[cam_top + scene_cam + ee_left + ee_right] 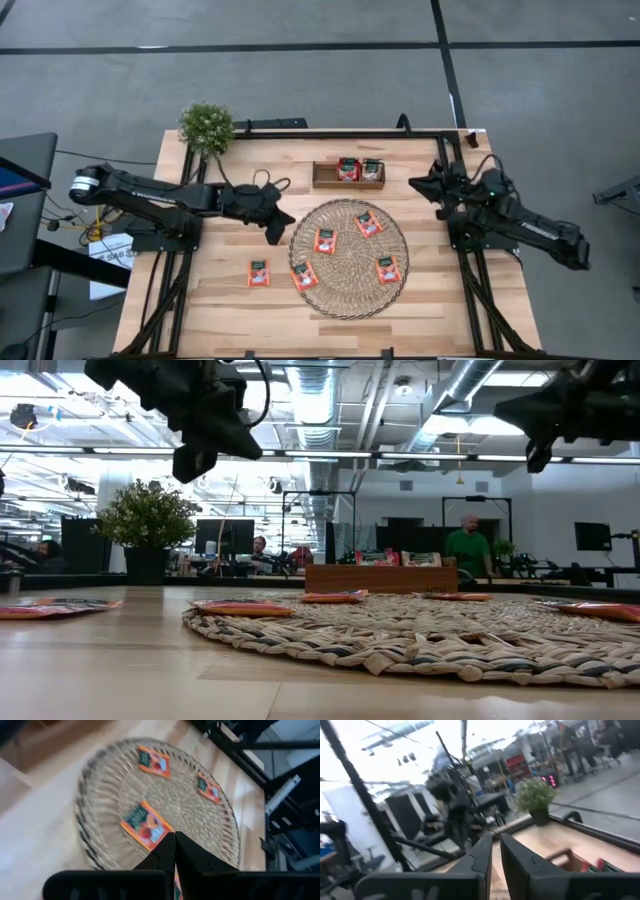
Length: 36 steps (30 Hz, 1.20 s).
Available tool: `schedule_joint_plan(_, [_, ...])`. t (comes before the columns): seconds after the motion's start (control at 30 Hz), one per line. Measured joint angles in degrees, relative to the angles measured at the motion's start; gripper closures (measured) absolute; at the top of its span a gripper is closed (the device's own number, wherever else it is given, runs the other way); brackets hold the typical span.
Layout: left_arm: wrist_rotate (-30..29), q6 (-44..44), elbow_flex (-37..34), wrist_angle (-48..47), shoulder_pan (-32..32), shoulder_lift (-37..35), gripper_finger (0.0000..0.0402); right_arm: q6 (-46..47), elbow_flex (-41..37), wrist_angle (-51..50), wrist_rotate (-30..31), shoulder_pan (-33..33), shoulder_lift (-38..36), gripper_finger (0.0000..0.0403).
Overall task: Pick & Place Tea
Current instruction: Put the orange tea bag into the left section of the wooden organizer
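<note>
The left gripper (279, 228) is being held above the table with jaws pressed together, empty. Ahead of the jaws, four tea sachets (325, 241) are lying on the woven mat (399, 226) — one more (258, 272) on bare wood just beside them. The right gripper (424, 184) is waiting farther off, jaws nearly closed, also empty.
</note>
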Motion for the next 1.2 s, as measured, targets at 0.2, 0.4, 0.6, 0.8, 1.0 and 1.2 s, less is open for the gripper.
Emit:
schedule_joint_plan(0.2, [1.58, -2.89, 3.78, -1.57, -4.81, 3.47, 0.0401, 0.19, 0.08, -1.42, 0.02, 1.32, -5.14, 0.0368])
schedule_joint_plan(0.4, [1.69, -4.06, 16.75, -28.29, -9.16, 8.46, 0.0402, 0.62, 0.00, -3.61, 0.21, 2.20, -4.77, 0.0374])
schedule_joint_plan(0.6, [1.69, -6.71, 23.48, -48.57, -12.40, 13.55, 0.0401, 0.45, 0.06, -3.36, 0.03, 3.03, -5.10, 0.0374])
schedule_joint_plan(0.8, [4.36, -7.02, 23.47, -52.49, -14.59, 18.18, 0.0401, 0.32, 0.06, -3.00, 0.01, 4.33, -5.10, 0.0369])
schedule_joint_plan(1.0, [5.80, -2.96, 23.47, -52.56, -14.97, 22.40, 0.0386, 0.19, 0.06, -3.00, 0.03, 5.62, -5.10, 0.0371])
schedule_joint_plan(1.2, [6.01, 1.11, 23.41, -52.85, -14.95, 24.71, 0.0337, 0.19, 0.06, -3.00, 0.03, 5.79, -5.10, 0.0370])
